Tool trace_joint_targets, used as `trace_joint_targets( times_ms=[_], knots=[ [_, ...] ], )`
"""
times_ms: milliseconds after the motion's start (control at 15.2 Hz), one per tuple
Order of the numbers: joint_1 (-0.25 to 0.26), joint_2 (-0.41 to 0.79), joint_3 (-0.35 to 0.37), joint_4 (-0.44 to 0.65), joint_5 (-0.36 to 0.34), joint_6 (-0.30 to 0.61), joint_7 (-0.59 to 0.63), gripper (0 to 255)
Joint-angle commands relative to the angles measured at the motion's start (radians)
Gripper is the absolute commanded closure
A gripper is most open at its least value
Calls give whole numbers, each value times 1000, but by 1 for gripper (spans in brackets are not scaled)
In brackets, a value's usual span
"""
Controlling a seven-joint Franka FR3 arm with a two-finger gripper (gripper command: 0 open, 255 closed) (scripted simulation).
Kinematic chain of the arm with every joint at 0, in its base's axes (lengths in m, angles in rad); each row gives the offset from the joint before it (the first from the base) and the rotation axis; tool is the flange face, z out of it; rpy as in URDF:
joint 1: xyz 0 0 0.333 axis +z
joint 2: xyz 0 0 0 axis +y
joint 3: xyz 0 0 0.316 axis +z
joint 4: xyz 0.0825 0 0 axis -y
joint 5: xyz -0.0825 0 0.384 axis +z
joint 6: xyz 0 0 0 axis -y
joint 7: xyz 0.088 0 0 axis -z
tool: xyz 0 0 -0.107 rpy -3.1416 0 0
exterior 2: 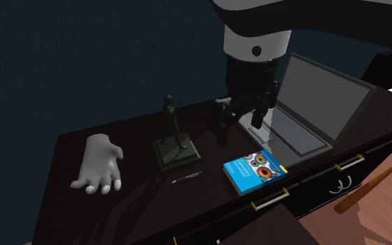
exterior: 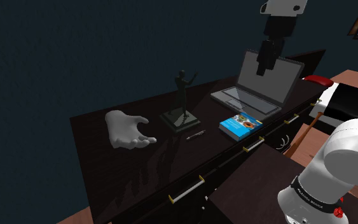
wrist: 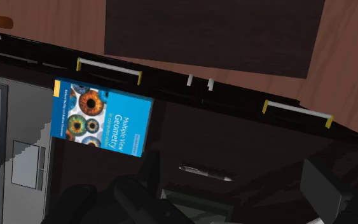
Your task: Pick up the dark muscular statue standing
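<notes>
Dark statue (exterior: 182,100) upright on the table (exterior: 133,175), claw (exterior: 266,63) open and apart from it
In the shoulder view, a white hand sculpture (exterior: 125,129) lies left of the statue; a pen (exterior: 196,135) lies just right of its base, a blue book (exterior: 241,125) farther right, an open laptop (exterior: 260,89) beyond; the claw hangs high to the statue's right, fingers wide, holding nothing

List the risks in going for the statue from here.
1. The statue is tall and thin on a small base, so a sideways bump from the open end effector may topple it.
2. The pen lies close beside that base and might get nudged or roll.
3. The white hand sculpture sits on the statue's far side, so overshooting could strike it.
</notes>
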Motion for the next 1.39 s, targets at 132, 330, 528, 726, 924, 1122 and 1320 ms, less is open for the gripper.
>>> trace_joint_targets(
  times_ms=[132, 330, 528, 726, 924, 1122, 1320],
  knots=[
    [-3, 73, 5, 24, 6, 45, 10, 0],
    [-6, 185, 13, 69, 13, 104, 24, 0],
    [-10, 299, 19, 126, 18, 155, 38, 0],
    [-13, 416, 25, 195, 21, 195, 52, 0],
    [-14, 533, 30, 276, 22, 225, 66, 0],
    [-15, 653, 33, 370, 22, 244, 80, 0],
    [-15, 775, 35, 477, 21, 252, 94, 0]
  ],
)
